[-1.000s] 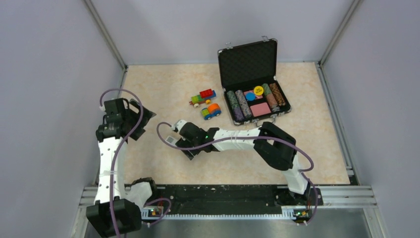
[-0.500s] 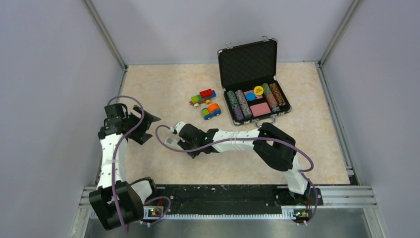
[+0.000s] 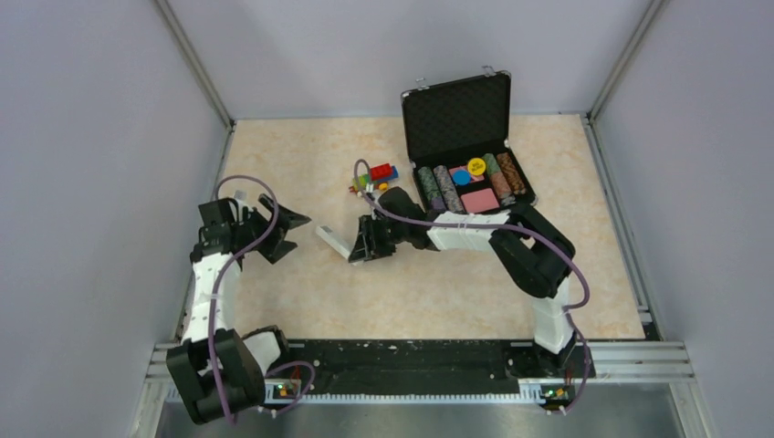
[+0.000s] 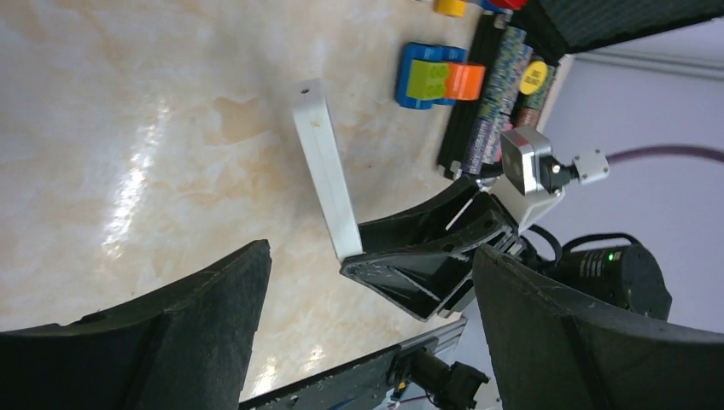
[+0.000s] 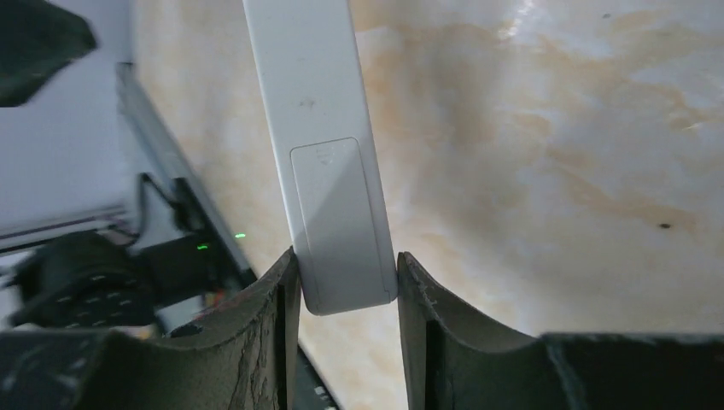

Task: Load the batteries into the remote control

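Remote control (image 3: 332, 241), left of centre over the worktop (image 3: 420, 297), clamped at one end by your right gripper (image 3: 363, 248).
Its button face is hidden, its held end covered from above; at 9 o'clock your left gripper (image 3: 290, 233) hangs wide, released; toy vehicles (image 3: 381, 172) at 1 o'clock, partly hidden.

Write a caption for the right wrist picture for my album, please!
The right hand grips one end of the white remote control, with the marbled tabletop behind.
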Action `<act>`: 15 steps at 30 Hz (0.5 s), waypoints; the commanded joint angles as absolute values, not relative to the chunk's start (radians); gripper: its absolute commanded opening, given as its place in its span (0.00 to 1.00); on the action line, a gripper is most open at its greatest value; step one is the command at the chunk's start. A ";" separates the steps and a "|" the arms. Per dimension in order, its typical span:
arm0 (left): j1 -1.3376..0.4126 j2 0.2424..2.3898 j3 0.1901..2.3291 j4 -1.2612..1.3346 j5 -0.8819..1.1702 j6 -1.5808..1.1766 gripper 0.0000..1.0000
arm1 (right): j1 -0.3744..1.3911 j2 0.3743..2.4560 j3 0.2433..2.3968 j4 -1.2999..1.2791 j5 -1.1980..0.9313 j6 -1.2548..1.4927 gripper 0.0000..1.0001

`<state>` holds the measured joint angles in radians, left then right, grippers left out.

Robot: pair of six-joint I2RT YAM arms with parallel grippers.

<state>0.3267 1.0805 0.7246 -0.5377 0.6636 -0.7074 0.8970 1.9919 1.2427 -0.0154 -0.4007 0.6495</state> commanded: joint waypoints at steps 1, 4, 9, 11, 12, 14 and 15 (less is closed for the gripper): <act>0.327 0.981 0.700 -0.312 0.825 -0.727 0.92 | 0.873 1.845 1.200 0.335 -0.601 1.005 0.09; 0.325 0.935 0.704 -0.262 0.880 -0.755 0.93 | 0.865 1.816 1.172 0.509 -0.623 1.200 0.08; 0.310 0.881 0.702 -0.126 0.933 -0.846 0.93 | 0.866 1.784 1.192 0.625 -0.621 1.373 0.08; 0.298 0.872 0.705 -0.083 0.940 -0.869 0.93 | 0.868 1.779 1.189 0.677 -0.617 1.426 0.08; 0.295 0.871 0.706 -0.066 0.939 -0.880 0.93 | 0.867 1.778 1.188 0.702 -0.615 1.455 0.08; 0.290 0.870 0.707 -0.040 0.941 -0.905 0.92 | 0.868 1.781 1.181 0.749 -0.616 1.503 0.08; 0.286 0.869 0.703 -0.016 0.946 -0.923 0.92 | 0.870 1.785 1.176 0.767 -0.617 1.525 0.08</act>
<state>0.2989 0.8833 0.6991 -0.1677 0.9020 -0.8513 0.8677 1.8240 1.1675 0.5838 -0.5991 1.3682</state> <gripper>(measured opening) 0.924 0.392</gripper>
